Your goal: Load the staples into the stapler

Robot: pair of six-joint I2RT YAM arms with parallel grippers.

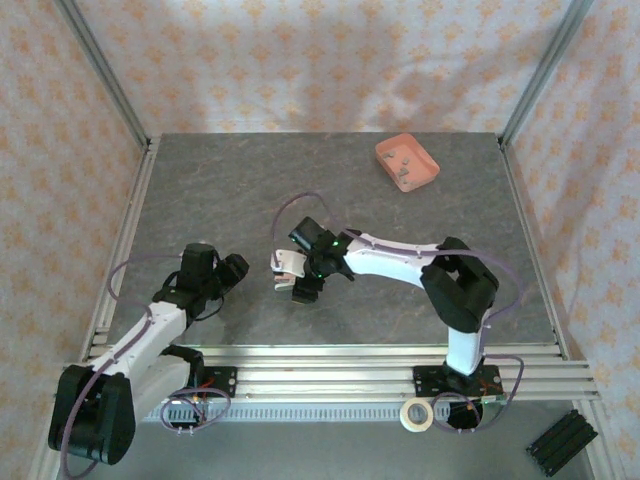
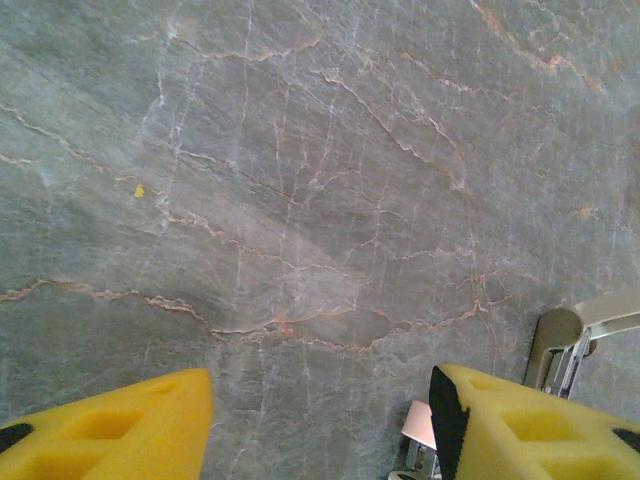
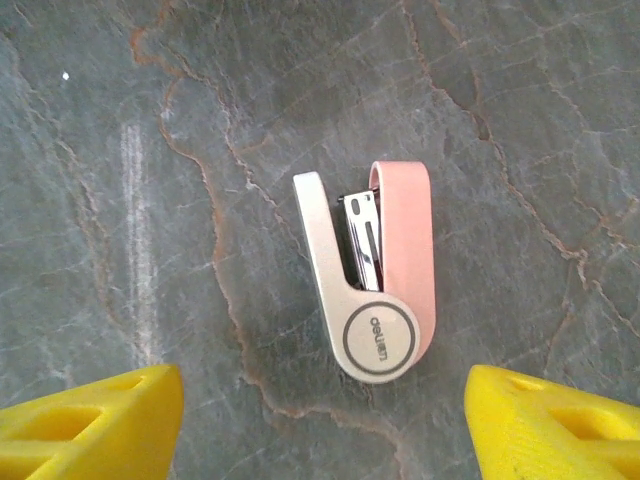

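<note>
Grey veined tabletop [image 1: 200, 180], patterned cloth walls. Right gripper [image 3: 320, 425]: yellow fingers apart, nothing held, poised over pink-and-beige mini stapler [image 3: 370, 275], which lies on its side, arms spread, metal magazine exposed. Left gripper [image 2: 320, 435]: fingers apart, empty, near stapler's left. Staples [image 1: 403, 168] lie in salmon-pink tray [image 1: 430, 160], far right corner, well apart from both.

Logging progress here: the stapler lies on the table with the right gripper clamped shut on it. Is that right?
Not quite. The stapler lies on the table, but the right gripper is open, its fingers spread to either side without touching it, as the right wrist view shows.
</note>
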